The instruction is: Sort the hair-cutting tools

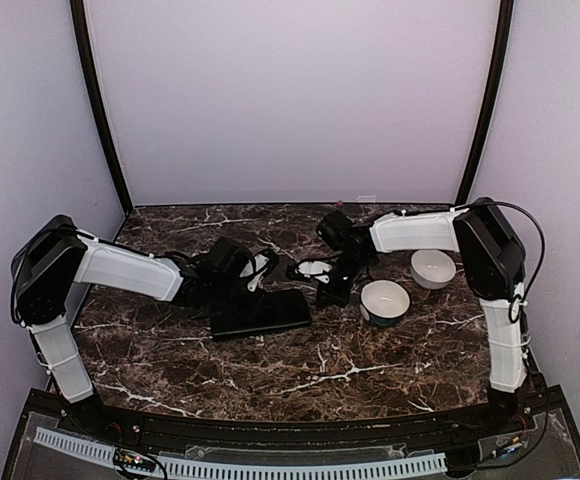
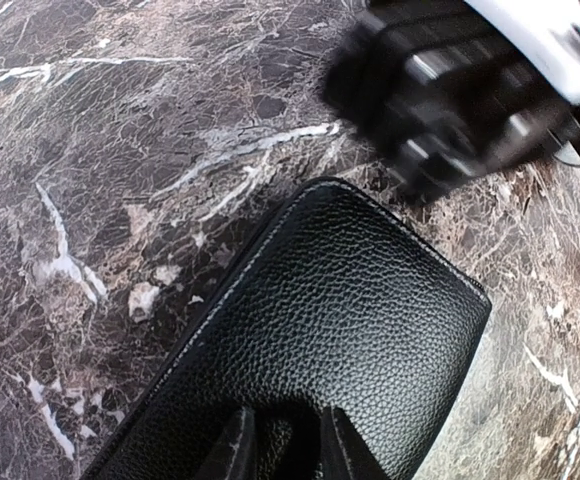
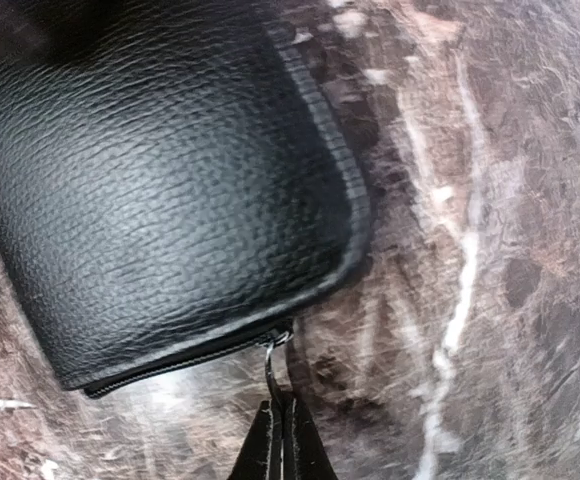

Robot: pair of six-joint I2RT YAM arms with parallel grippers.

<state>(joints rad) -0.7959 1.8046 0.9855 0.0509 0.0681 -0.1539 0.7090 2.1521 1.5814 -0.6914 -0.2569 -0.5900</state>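
A flat black leather zip case (image 1: 260,312) lies in the middle of the marble table. My right gripper (image 3: 288,440) is shut on the case's thin metal zipper pull (image 3: 273,365), at the corner of the case (image 3: 160,180). My left gripper (image 2: 288,445) is over the middle of the case. Its fingertips (image 2: 235,445) stand a narrow gap apart and press down on the leather (image 2: 340,320). In the top view the left gripper (image 1: 235,275) and the right gripper (image 1: 332,290) face each other at the case. The hair-cutting tools are out of view.
Two round white bowls (image 1: 384,300) (image 1: 433,268) stand to the right of the case, close to the right arm. The right gripper's blurred body (image 2: 450,90) shows beyond the case in the left wrist view. Purple walls enclose the table on three sides.
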